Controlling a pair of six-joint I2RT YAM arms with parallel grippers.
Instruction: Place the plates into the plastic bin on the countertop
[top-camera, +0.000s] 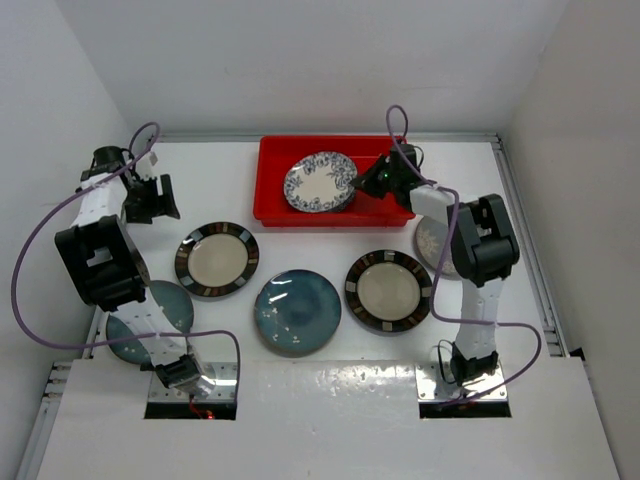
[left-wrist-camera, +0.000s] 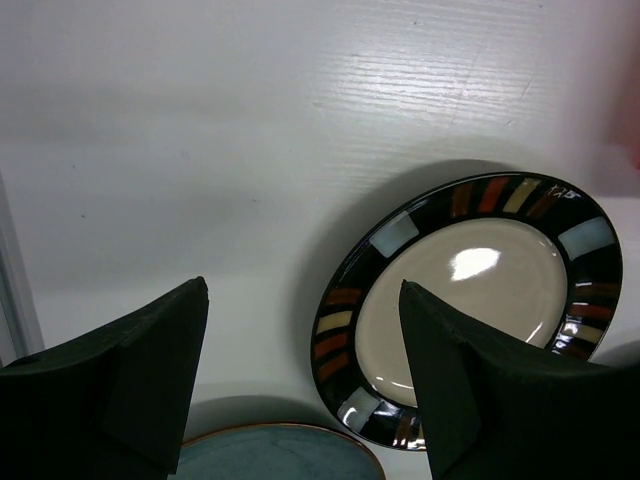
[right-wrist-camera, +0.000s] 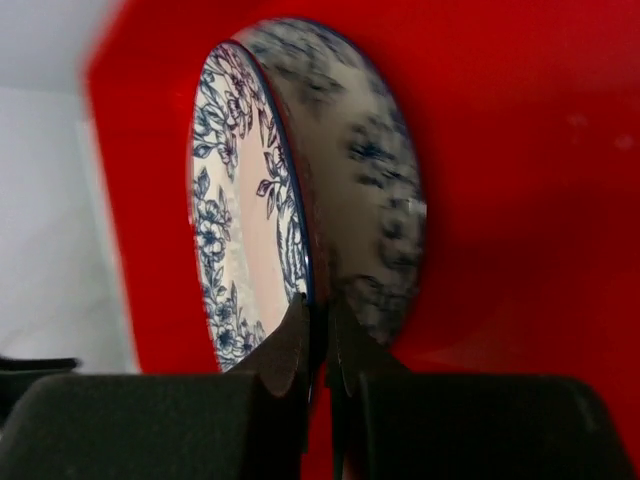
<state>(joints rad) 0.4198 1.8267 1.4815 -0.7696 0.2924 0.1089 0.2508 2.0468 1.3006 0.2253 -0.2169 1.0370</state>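
Right gripper (top-camera: 372, 181) was clamped on the blue floral plate's (top-camera: 318, 182) rim, holding it inside the red bin (top-camera: 272, 213), probably to set it flat, while the left gripper (top-camera: 150, 200) hung wide open left of the bin, likely eyeing the banded plate (top-camera: 217, 259).

I work in a lab-style robot test cell: a plain white countertop (top-camera: 330, 385) boxed in by bare white walls (top-camera: 300, 60), metal base plates (top-camera: 427, 383) bolting me down at its near edge, purple cables (top-camera: 14, 290) looping loose.
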